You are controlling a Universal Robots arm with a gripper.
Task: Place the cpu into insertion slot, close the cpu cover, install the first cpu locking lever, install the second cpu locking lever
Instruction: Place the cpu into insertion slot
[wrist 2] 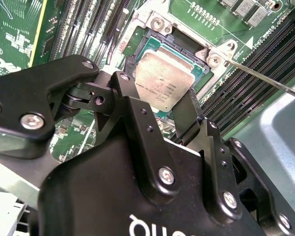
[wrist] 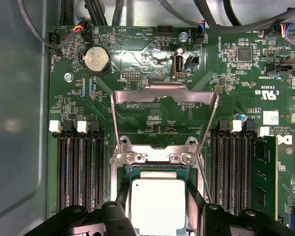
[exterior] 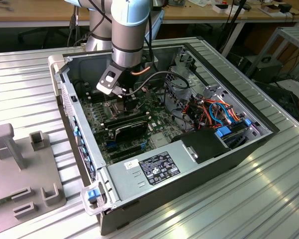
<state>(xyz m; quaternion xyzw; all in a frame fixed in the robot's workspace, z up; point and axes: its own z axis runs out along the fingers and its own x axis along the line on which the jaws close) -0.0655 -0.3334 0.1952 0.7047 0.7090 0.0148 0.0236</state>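
I hold one cpu (wrist: 158,204) in my gripper (wrist: 158,196): my two black fingers (wrist: 123,209) are closed against two opposite edges of it, silver face up. In the second wrist view the cpu (wrist 2: 163,81) lies slightly tilted right over the single insertion slot (wrist 2: 179,48), whose dark rim shows past the chip's far edges; I cannot tell whether it is seated yet. The one cpu cover (wrist: 162,93) stands swung open beyond the slot, its large window showing green motherboard (wrist: 137,44) behind it, and its hinged edge sits at a bracket held by two screws (wrist: 130,158). One thin metal locking lever (wrist: 202,172) runs beside the slot, unlatched. Four black memory slots (wrist: 81,167) flank the slot on one side, with more on the other, where one memory module (wrist: 263,177) is fitted. One round coin battery (wrist: 96,59) sits farther up the board. In the exterior view my gripper (exterior: 118,97) reaches down into one open computer case (exterior: 229,154) lying on a ribbed metal table (exterior: 268,204), with one grey fixture tray (exterior: 20,174) at the exterior view's left.
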